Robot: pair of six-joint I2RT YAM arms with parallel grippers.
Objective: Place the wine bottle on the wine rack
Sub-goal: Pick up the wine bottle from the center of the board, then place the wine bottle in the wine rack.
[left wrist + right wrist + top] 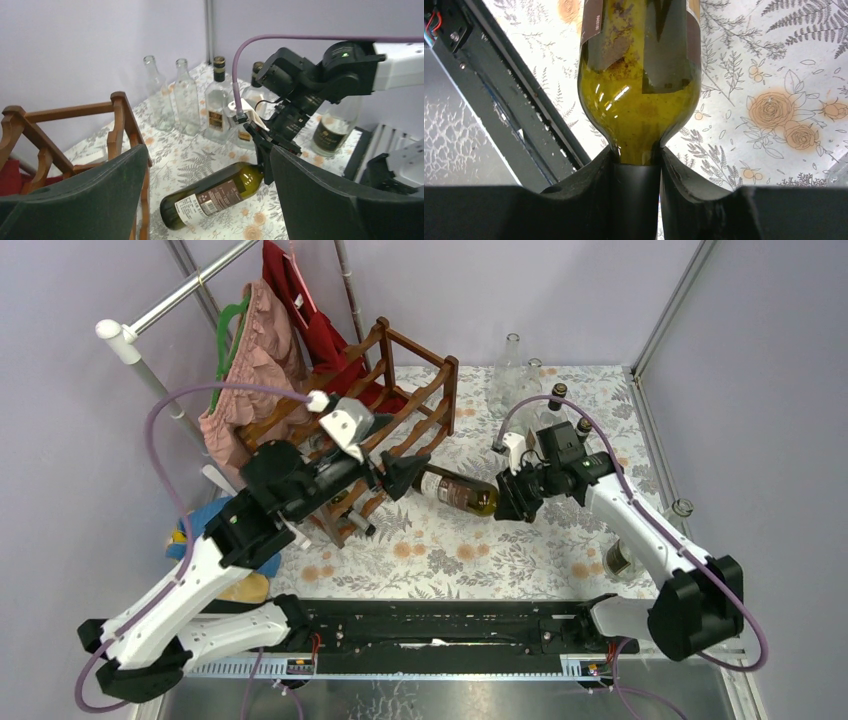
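Wine bottle [458, 490], olive-green glass: clamped at neck by right gripper [636, 167], beside reddish-brown wooden wine rack [425, 405], unracked; left gripper [388, 490] wide, empty.

The table [455, 555], covered by a fern-and-rose printed cloth, carries the wine rack [452, 390], a cluster of clear glass bottles [512, 375] standing just right of the rack, and one more bottle [620, 558] well to its right.

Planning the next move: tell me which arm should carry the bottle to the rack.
Right, probably: the right gripper is shut on the neck of the wine bottle, base pointing at the wine rack. The left gripper hangs open, holding nothing.
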